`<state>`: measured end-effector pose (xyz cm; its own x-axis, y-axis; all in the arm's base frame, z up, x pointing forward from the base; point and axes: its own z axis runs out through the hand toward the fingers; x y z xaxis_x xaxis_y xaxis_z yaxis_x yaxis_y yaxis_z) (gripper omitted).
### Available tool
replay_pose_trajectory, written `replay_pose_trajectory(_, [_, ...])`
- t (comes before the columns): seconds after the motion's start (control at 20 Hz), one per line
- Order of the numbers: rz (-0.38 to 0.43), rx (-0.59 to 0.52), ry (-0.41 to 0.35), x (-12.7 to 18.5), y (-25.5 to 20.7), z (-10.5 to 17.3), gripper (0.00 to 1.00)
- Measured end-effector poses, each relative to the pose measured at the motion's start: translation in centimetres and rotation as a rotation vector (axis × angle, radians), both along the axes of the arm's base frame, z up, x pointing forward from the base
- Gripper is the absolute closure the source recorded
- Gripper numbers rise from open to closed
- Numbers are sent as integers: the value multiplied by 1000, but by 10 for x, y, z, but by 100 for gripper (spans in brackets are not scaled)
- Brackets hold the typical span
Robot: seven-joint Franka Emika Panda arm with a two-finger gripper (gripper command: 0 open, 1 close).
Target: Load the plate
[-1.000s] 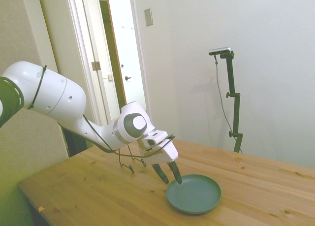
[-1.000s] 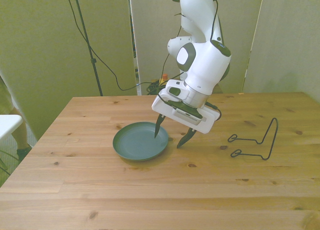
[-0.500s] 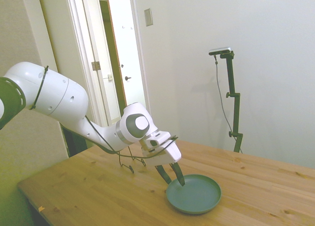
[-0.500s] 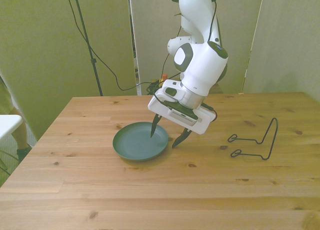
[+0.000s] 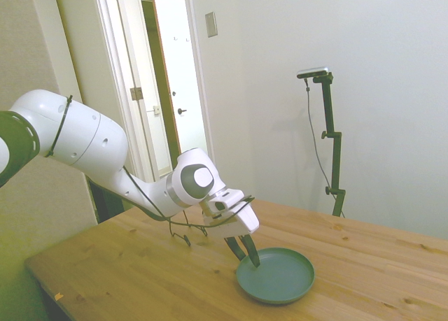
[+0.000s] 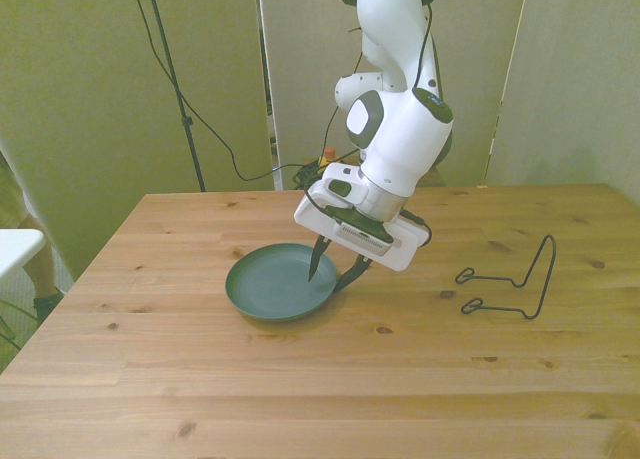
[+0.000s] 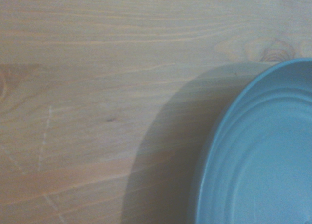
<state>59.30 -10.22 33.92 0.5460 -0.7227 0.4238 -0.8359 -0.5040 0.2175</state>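
The round, shallow, matte blue-green plate [image 6: 279, 281] lies flat on the wooden counter [image 6: 300, 379], toward the front view's left of the counter's middle, and nothing rests in it. The black bent-wire rack [image 6: 509, 278] stands well apart from it, toward the front view's right, with no dish in it.

The white arm's end effector [image 6: 336, 269] is tilted down over the plate's edge on the rack's side. Its two dark fingers [image 5: 250, 252] straddle the raised rim: one tip is over the inner surface and the other is outside the rim, close to the counter. The gap between them looks narrow, but whether the pads already press the rim cannot be told from these views; the plate sits level, with no edge lifted. The wrist view shows only a blurred arc of the plate [image 7: 263, 155] beside bare wood.

As a judgement, the task is at an early stage: the approach to the rim is made, and the grasp is at most being formed. Lifting, carrying across to the wire rack, tilting the plate upright and setting it in all appear to be left.
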Motion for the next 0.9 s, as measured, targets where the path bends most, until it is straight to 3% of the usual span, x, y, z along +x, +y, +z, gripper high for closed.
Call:
replay_pose_trajectory(0.6, [15, 22, 8, 1, -1, -2, 100])
replay_pose_trajectory(0.9, [41, 137, -53, -9, 18, 28, 100])
